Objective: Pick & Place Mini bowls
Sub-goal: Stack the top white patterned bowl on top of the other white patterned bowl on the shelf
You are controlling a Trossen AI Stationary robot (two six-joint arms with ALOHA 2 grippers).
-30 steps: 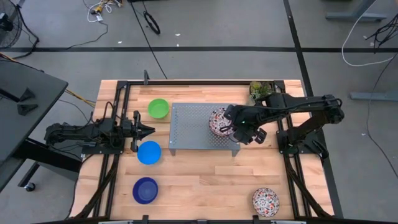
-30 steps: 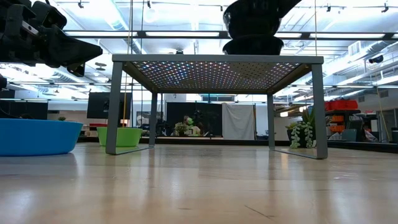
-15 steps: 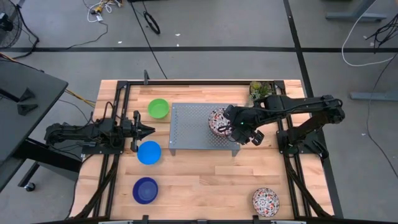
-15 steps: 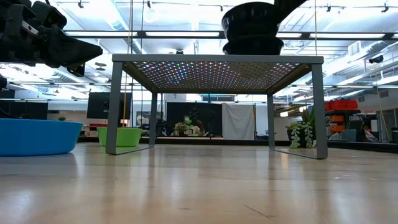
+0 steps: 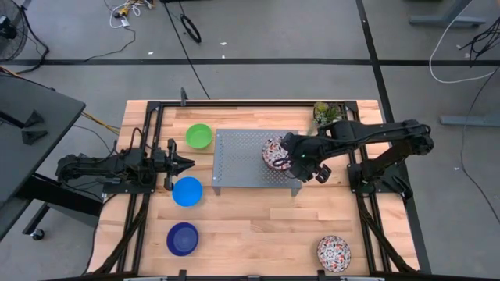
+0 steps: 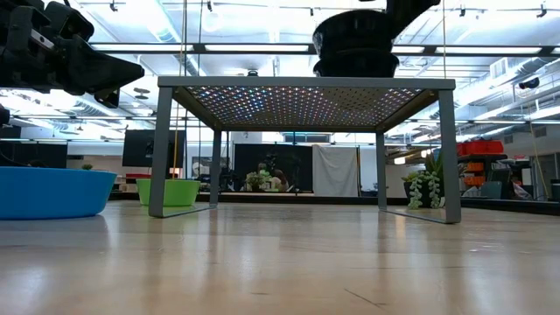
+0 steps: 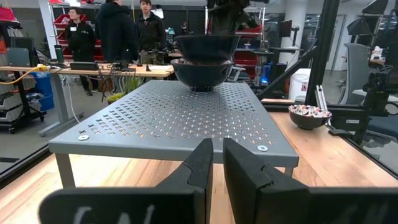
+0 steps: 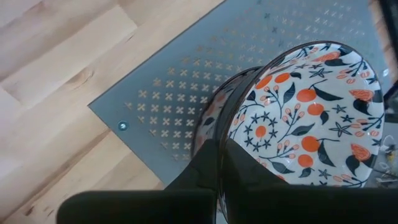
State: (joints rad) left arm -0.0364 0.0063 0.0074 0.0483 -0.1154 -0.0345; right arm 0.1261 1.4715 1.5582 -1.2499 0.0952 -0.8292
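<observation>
Two white floral mini bowls are stacked on the grey perforated stand (image 5: 242, 160), near its right end. My right gripper (image 5: 287, 158) is shut on the upper bowl (image 5: 273, 150), whose base sits in the lower bowl (image 6: 356, 66). On the wood lie a green bowl (image 5: 199, 136), a light blue bowl (image 5: 187, 191), a dark blue bowl (image 5: 182, 239) and another floral bowl (image 5: 333, 252). My left gripper (image 5: 190, 163) waits level at the table's left, between the green and light blue bowls, its fingers almost together and holding nothing. My right gripper pinches the upper floral bowl's rim (image 8: 231, 138) on the side toward the table's right, one finger inside the bowl and one outside. The fingers slant steeply down from the right. The bowl stands mouth up, nested in the lower bowl (image 8: 208, 121); whether it rests there, I cannot tell.
A small potted plant (image 5: 326, 113) stands at the far right, just behind the stand's corner. Black rails (image 5: 367, 211) run along both sides of the table. There is bare wood in front of the stand, between the dark blue bowl and the near floral bowl.
My right gripper has sunk a little with the upper floral bowl, bringing it down closer onto the lower bowl, and has rolled slightly. The lower bowl and the stand have stayed in place.
</observation>
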